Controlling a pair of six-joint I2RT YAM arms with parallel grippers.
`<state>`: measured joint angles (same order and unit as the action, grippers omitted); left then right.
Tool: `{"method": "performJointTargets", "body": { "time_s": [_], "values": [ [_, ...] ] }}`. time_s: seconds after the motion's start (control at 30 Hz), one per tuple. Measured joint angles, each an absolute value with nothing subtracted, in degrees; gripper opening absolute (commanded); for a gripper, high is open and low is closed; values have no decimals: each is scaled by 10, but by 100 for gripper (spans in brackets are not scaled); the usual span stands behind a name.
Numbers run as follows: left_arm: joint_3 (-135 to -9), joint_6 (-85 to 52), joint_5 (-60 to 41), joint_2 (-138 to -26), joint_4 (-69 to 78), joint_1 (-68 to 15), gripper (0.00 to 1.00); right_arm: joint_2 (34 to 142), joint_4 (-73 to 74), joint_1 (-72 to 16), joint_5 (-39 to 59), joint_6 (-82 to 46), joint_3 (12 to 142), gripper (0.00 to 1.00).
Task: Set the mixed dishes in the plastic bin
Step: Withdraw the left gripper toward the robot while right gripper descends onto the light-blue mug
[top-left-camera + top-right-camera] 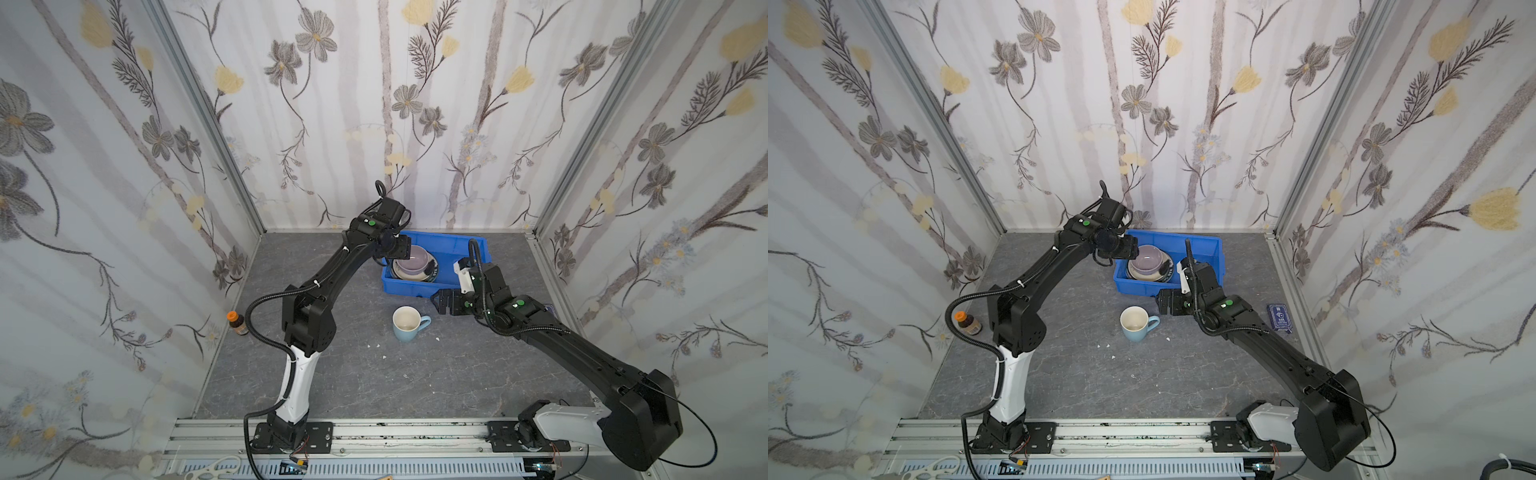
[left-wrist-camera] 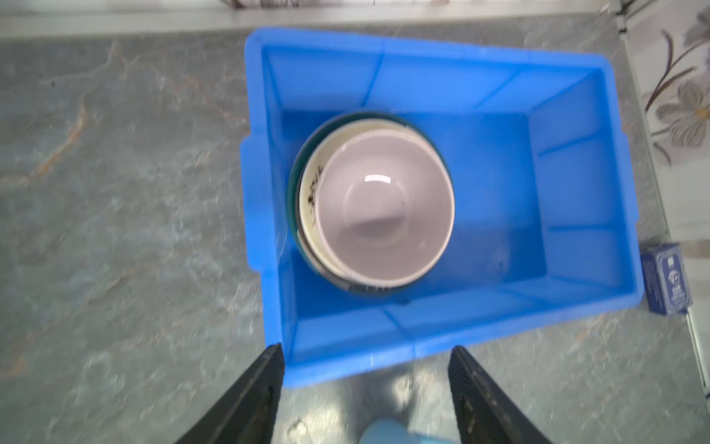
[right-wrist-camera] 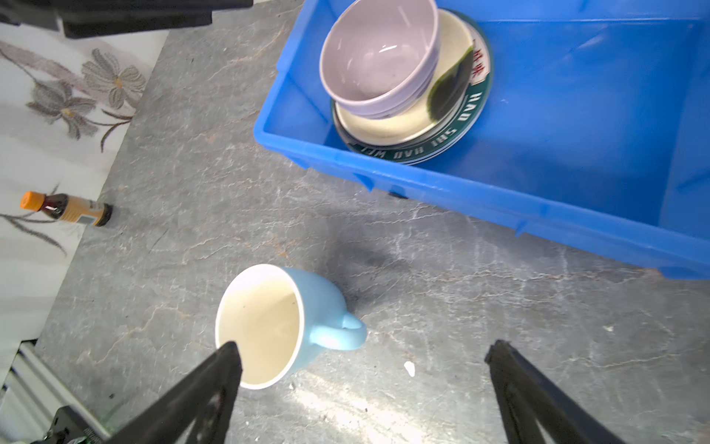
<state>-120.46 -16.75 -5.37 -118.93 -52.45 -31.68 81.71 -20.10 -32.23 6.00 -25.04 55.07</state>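
Observation:
The blue plastic bin (image 1: 409,289) (image 1: 1142,289) stands at the back of the table. In it a lilac bowl (image 1: 411,259) (image 2: 384,207) (image 3: 378,57) rests on a cream plate (image 3: 384,125), which lies on a teal-rimmed plate (image 3: 453,127). A light-blue mug (image 1: 408,323) (image 1: 1136,323) (image 3: 269,326) stands upright on the table in front of the bin. My left gripper (image 2: 367,348) hangs open and empty above the bin's near left corner. My right gripper (image 1: 440,301) (image 3: 363,346) is open and empty just right of the mug, one fingertip (image 3: 230,353) by its rim.
A small brown bottle with an orange cap (image 1: 238,323) (image 3: 65,209) stands by the left wall. A dark blue box (image 1: 1280,318) (image 2: 666,278) lies by the right wall. White crumbs (image 1: 376,345) dot the grey table. Patterned walls close three sides.

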Motion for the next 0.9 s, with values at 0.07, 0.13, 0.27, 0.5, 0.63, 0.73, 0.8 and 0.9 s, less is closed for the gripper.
{"method": "performJointTargets", "body": {
  "time_s": [0.07,0.13,0.27,0.5,0.63,0.73,0.8,0.9],
  "values": [
    [-1093,-171,-52,-1109,-494,-318,71,813,-202,-341,58,-259,543,100],
    [-995,-181,-47,-1037,-472,-318,70,802,-204,-355,51,-266,535,100],
    [-806,-200,-41,-904,-433,-326,70,772,-203,-382,34,-285,513,100],
    [-596,-244,-43,-748,-399,-342,70,739,-203,-419,6,-317,474,100],
    [-540,-263,-43,-701,-392,-348,70,740,-204,-432,-7,-330,464,98],
    [-511,-272,-43,-667,-382,-348,72,760,-207,-437,-16,-329,479,95],
    [-493,-275,-41,-645,-378,-349,83,779,-213,-439,-21,-329,504,91],
    [-470,-279,-41,-619,-375,-349,100,816,-217,-442,-30,-319,552,86]
  ]
}}
